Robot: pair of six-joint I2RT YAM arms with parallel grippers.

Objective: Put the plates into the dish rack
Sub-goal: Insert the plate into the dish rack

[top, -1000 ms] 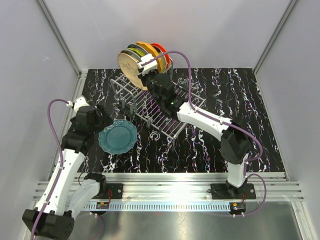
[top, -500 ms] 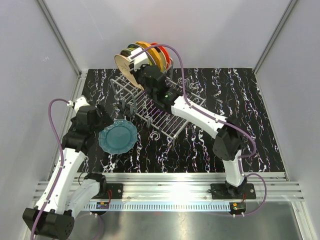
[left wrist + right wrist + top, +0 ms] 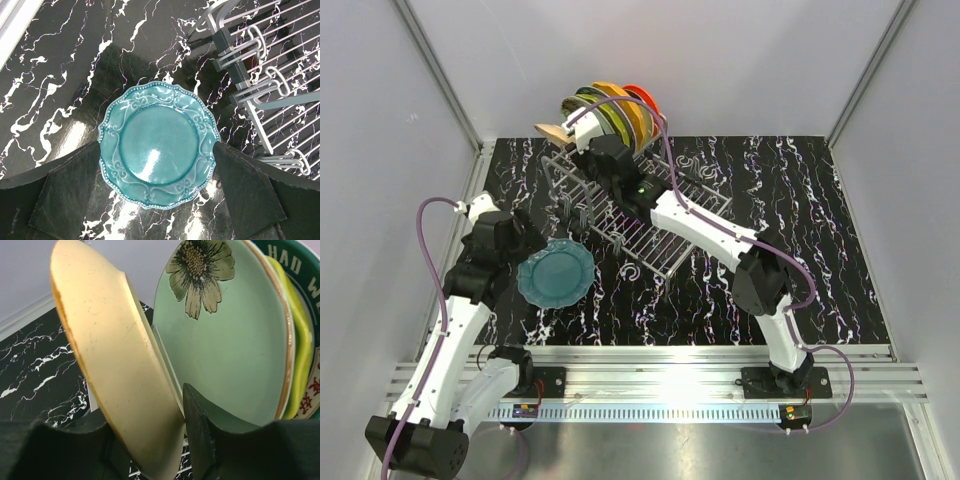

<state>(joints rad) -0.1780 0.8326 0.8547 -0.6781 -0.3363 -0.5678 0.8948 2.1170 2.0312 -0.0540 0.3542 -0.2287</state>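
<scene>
Your right end effector straddles the lower rim of a cream, gold-edged round plate. One dark finger sits at the plate's inner face and the other is behind its back. The jaws stand partly apart. You cannot tell from these views whether they pinch the rim or merely flank it.

The cream plate stands on edge, tilted away from its neighbour, a pale green plate with a painted flower. A wedge of gap opens between the two towards the top. Behind the green one come a yellow-green plate and a dark-rimmed white plate with lettering. Seen from above, this row fills the raised slotted end of the silver-grey wire dish rack. The cream plate is at its left end and a red-orange plate at the right.

Your left end effector is spread wide with nothing in it, hovering over a teal scalloped-rim plate. That plate lies flat, face up, on the black white-veined marble tabletop. It is just beside the rack's near-left side, not touching the rack.
</scene>
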